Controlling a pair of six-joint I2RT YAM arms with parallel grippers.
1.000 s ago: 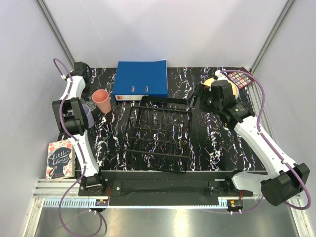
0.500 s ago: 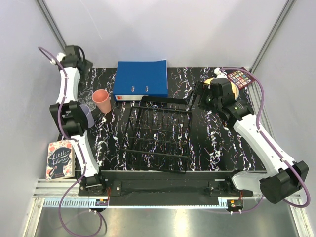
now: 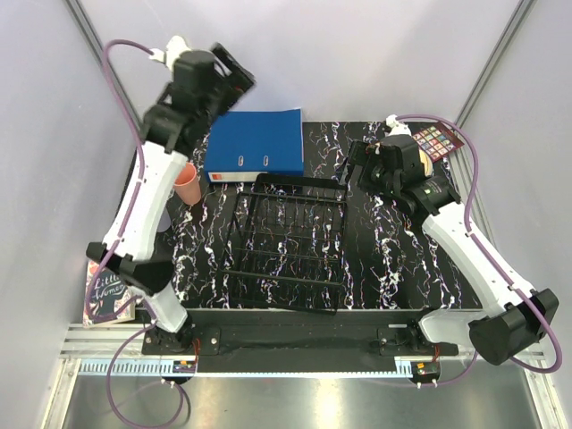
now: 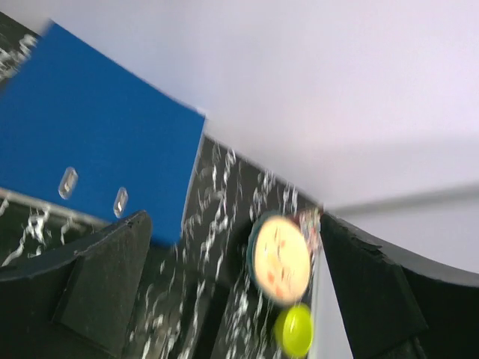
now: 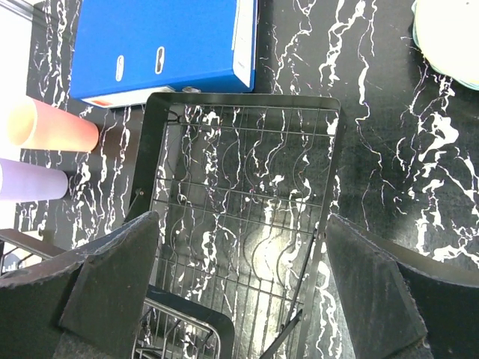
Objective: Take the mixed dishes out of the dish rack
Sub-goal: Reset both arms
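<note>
Compared with one second ago, the left gripper (image 4: 236, 293) is now being carried high near the blue binder, away from the salmon-pink cup (image 5: 49, 126). Its jaws are being held wide with nothing between them. The right gripper (image 5: 243, 284) is also being held wide and empty, directly above the dish rack (image 5: 153, 157), whose long axis is pointing toward the blue binder (image 5: 168, 45). No dish is being seen inside the rack. The lilac cup (image 5: 30, 183) is being kept to its left, and the plates (image 4: 281, 258) and yellow bowl (image 4: 294, 330) at the far right. The right arm is judged the nearer one.
</note>
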